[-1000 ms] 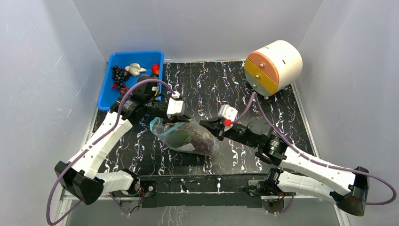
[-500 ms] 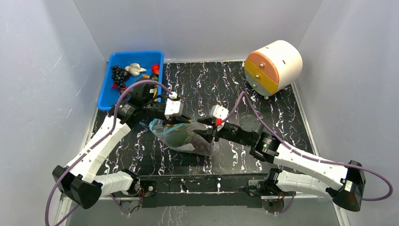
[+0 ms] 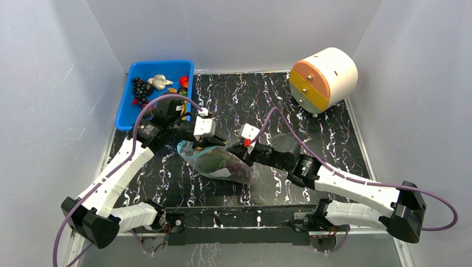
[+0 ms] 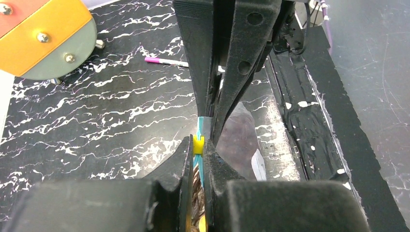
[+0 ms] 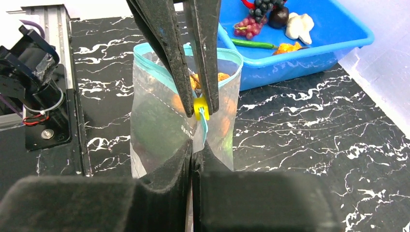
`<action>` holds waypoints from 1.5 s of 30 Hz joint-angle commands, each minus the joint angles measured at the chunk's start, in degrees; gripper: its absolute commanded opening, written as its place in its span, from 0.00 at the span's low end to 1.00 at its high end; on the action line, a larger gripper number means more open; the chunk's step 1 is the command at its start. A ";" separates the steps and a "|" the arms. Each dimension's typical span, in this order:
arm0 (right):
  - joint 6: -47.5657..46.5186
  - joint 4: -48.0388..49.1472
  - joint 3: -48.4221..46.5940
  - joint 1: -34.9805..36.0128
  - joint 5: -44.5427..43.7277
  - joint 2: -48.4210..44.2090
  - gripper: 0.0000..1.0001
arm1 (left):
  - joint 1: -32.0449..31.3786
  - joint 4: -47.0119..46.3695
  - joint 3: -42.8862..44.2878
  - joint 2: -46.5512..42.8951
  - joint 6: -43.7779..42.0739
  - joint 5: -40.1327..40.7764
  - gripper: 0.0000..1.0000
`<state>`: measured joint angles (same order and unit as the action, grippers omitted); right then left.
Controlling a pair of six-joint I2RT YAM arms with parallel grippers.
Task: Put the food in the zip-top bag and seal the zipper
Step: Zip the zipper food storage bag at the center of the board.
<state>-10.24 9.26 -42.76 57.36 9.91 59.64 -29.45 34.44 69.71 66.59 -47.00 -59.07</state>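
The food (image 3: 231,166) is already tucked inside the zip-top bag (image 5: 150,121), which is held upright over mid-table (image 3: 311,122) — so sealing is the step in hand. The zipper (image 5: 203,126) is pinched tight by the left gripper (image 4: 197,145) and the right gripper (image 5: 195,147), side by side. The mouth is seen partly open — a steady slide along the strip is probably needed next.

Zip-top bag (image 3: 218,162) held over mid-table (image 3: 334,139), food (image 3: 236,167) inside it. Bin (image 3: 123,111) holding toy food (image 3: 143,89) far left; round drawer unit (image 3: 328,75) far right.
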 commanded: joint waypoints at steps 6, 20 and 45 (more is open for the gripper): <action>0.00 10.25 2.73 0.05 -3.77 -7.06 0.00 | 0.18 -6.68 -1.80 -0.89 8.82 0.22 0.00; -2.16 4.53 1.90 0.07 -0.72 -7.66 0.01 | 0.23 -4.65 -2.47 -0.85 5.68 -0.34 0.00; -4.69 3.21 -2.07 0.04 4.57 -2.75 0.00 | 0.20 -5.44 -4.56 -3.92 5.65 -2.23 0.50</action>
<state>-13.63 9.89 -42.65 57.36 13.45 59.07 -29.43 29.93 65.56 64.71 -41.23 -60.18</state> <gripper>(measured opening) 0.008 0.508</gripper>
